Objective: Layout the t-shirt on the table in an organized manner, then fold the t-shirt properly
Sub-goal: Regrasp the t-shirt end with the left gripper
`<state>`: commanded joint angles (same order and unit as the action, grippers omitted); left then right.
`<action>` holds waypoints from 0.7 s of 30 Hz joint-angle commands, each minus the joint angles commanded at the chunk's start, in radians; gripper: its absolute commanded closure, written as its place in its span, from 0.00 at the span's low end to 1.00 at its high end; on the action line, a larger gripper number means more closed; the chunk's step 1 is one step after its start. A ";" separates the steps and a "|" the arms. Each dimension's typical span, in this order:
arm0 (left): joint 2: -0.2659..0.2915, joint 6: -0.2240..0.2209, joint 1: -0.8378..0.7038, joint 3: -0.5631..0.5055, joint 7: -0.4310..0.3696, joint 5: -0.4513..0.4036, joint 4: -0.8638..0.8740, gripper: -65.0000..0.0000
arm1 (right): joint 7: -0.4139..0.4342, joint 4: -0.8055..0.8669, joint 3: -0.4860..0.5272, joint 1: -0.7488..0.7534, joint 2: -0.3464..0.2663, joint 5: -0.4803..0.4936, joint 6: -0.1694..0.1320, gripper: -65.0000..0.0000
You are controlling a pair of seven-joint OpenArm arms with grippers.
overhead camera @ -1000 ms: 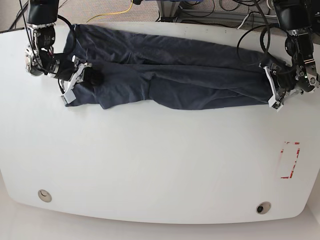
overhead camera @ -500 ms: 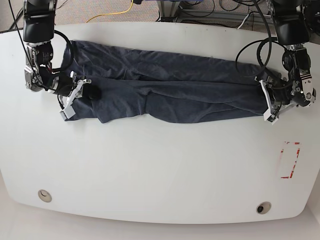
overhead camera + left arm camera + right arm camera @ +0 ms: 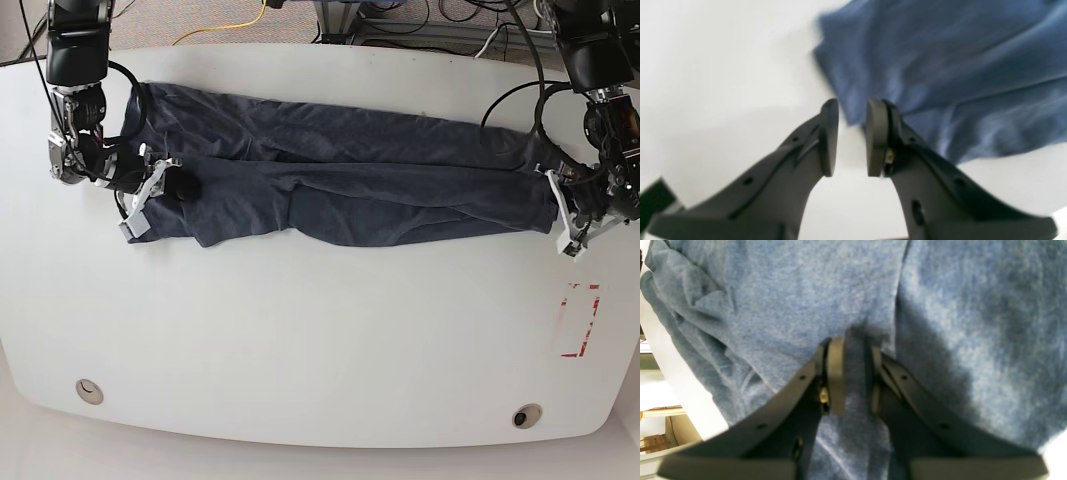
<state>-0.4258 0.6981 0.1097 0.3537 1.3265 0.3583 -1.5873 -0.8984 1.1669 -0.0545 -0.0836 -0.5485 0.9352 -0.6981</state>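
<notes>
The left gripper [image 3: 850, 136] has slid off the t-shirt's [image 3: 340, 175] end and hangs released over the table [image 3: 300, 340]. The right gripper [image 3: 853, 376] stays clenched on cloth, so only the left end likely needs regrasping.

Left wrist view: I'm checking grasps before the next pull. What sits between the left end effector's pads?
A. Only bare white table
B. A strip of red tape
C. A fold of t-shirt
A: the left end effector is open, with only table showing in its gap; the t-shirt edge lies just beyond its tips.
</notes>
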 joint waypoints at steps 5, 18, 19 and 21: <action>0.000 0.000 0.000 0.101 0.041 0.000 -0.061 0.74 | 0.000 0.000 0.000 0.000 0.003 0.000 0.000 0.85; 0.005 0.000 -0.003 0.391 0.063 0.196 0.018 0.41 | 0.000 0.000 0.000 0.003 0.005 0.000 0.000 0.85; 0.005 0.000 -0.003 0.404 0.063 0.216 0.038 0.41 | 0.000 0.000 0.002 0.003 0.005 0.000 0.000 0.85; 0.005 0.000 -0.003 0.436 0.063 0.264 0.101 0.41 | 0.000 -0.002 0.002 0.003 0.005 0.000 0.000 0.85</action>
<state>-0.4212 0.6981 0.1066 0.7894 1.3894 0.6222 -1.4860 -0.8984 1.1653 -0.0529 -0.0806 -0.5439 0.9352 -0.6981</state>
